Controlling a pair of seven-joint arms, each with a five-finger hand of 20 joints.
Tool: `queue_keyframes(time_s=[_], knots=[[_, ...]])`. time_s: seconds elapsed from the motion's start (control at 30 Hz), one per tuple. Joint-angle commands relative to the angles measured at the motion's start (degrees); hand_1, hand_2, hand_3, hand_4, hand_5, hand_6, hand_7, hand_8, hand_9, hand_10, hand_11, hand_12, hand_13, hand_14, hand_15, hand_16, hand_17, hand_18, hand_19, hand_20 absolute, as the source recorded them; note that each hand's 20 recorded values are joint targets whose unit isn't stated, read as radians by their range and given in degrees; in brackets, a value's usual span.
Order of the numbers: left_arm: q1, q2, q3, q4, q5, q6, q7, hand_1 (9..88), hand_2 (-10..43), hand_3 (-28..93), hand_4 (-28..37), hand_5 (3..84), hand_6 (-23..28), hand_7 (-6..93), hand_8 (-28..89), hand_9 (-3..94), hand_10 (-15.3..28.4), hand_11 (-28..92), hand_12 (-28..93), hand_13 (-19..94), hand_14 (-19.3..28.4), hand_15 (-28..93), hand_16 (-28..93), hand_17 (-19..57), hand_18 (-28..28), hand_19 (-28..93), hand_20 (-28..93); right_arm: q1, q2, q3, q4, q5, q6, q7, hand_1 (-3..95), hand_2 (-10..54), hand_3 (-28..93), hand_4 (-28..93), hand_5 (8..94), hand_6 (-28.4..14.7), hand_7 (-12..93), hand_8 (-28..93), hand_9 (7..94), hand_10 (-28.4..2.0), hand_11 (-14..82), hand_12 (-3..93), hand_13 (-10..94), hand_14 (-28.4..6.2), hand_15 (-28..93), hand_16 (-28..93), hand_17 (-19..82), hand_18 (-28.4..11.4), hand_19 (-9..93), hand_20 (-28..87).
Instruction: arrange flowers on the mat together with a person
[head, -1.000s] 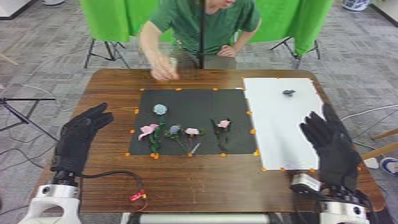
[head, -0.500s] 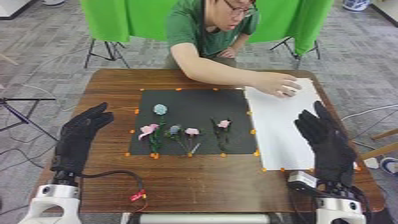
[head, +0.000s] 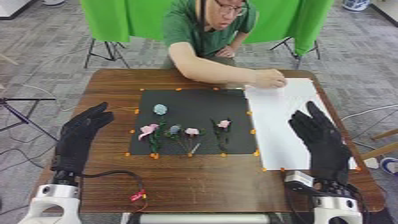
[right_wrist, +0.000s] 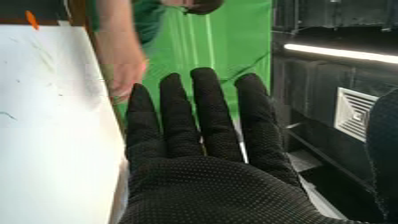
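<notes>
My left hand (head: 78, 135) is over the left part of the table with its fingers partly bent. My right hand (head: 318, 136) is over the right edge of the white mat, fingers straight and holding nothing; in the right wrist view my right hand (right_wrist: 213, 185) has its fingers extended. On the black mat (head: 197, 100) lie a light blue flower (head: 160, 109), a pink flower (head: 147, 131), a bluish flower (head: 174, 129) and two pale pink flowers (head: 192, 131) (head: 224, 123). A person's hand (head: 268, 78) is at the far end of the white mat (head: 277, 117), hiding what is under it.
Orange markers line both mats on the brown table (head: 213, 180). A black cable with a red connector (head: 138, 195) lies beside my left forearm. The person's forearm (head: 213, 72) reaches across the far table edge.
The person's arm has come from the far left over to the white mat's far end, where the hand covers the place of the small blue flower. My right hand has shifted slightly left.
</notes>
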Motion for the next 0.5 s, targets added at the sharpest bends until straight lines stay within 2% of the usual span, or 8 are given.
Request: queue_keyframes(time_s=[0.03,0.5], knots=[[0.1,-0.51,0.14,-0.10,0.09,-0.95,-0.18,24.9,-5.0,67,-18.0,45.5,2.6,12.4,-6,44.8,12.5,17,15,34,16.9,13,6,1.4,14.7,8,18,-0.1,0.0,0.2,0.1,0.1,-1.9,0.8,3.7,0.8,82,-19,37.6,-1.2,9,-9,42.9,-14.6,4.6,9.5,32,-13.4,10,10,21,-12.2,1,27],[0.0,-1.13,-0.26,-0.03,0.32,-1.43,-0.68,24.8,-5.1,67,-18.2,45.4,2.6,12.4,-6,44.9,12.4,17,15,34,17.0,13,6,1.4,14.8,8,18,-0.2,0.0,0.3,0.2,-0.2,-2.6,1.3,3.8,1.3,82,-18,39.7,-1.1,9,-9,44.1,-14.7,4.8,9.7,33,-13.5,10,10,21,-12.2,1,27]])
